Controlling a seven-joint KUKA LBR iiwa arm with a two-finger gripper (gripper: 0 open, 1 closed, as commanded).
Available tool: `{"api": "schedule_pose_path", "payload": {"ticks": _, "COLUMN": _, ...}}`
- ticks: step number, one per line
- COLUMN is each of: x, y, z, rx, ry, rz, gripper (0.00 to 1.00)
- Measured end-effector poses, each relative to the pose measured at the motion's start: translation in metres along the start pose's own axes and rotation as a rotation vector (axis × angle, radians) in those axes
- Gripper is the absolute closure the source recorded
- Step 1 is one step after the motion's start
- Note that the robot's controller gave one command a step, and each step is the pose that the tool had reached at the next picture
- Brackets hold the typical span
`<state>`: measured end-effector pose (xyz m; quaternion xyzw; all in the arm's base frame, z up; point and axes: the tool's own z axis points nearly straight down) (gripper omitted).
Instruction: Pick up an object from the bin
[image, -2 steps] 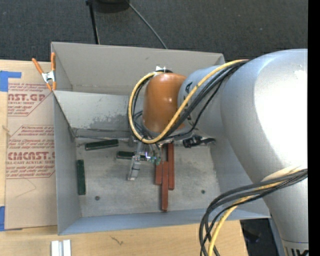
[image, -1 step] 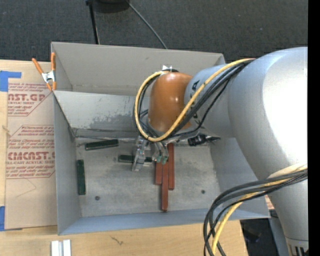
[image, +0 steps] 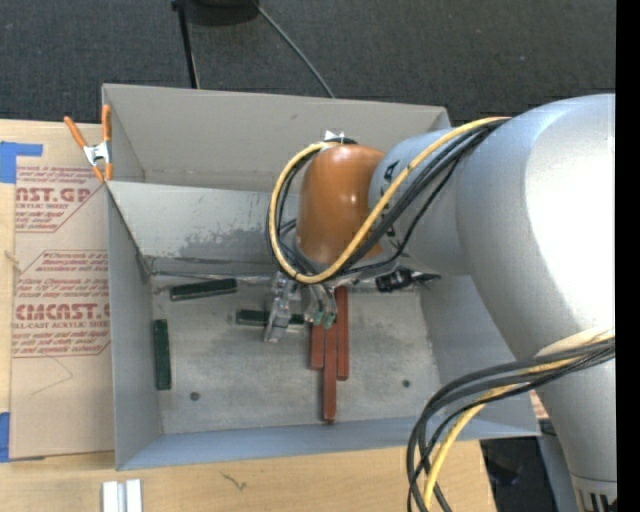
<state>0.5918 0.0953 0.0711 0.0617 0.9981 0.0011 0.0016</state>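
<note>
- We saw the pincer (image: 280, 320) low over the middle of the bin floor, pointing down beneath the orange cover (image: 335, 205) on the wrist
- We could not tell whether the pincer was open or closed; its tip was a small tangle of metal and shadow
- A short dark green piece (image: 250, 318) lay flat on the floor just to the left of the pincer, with its right end at the tip; we could not tell whether it was gripped or merely touched
- Just to the right of the pincer lay three red-brown sticks (image: 328, 362) side by side, touching along their length and running toward the near wall, their upper ends hidden under the wrist
- Yellow and black cables (image: 283, 262) looped round the orange cover and hung close above the pincer
- Farther left, near the foot of the far wall, a dark green pen-like thing (image: 203, 290) lay almost level, apart from the short piece
- Well to the left, a dark green bar (image: 161, 353) lay along the left wall
- The grey bin (image: 200, 130) held these few things, spread apart and not heaped
- The pale arm (image: 520, 220) came in from the right
</note>
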Motion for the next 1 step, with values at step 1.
{"api": "schedule_pose_path", "payload": {"ticks": 1, "x": 0.0009, "y": -0.0002, "z": -0.0025, "rx": 0.001, "ry": 0.003, "rz": 0.0, "gripper": 1.0}}
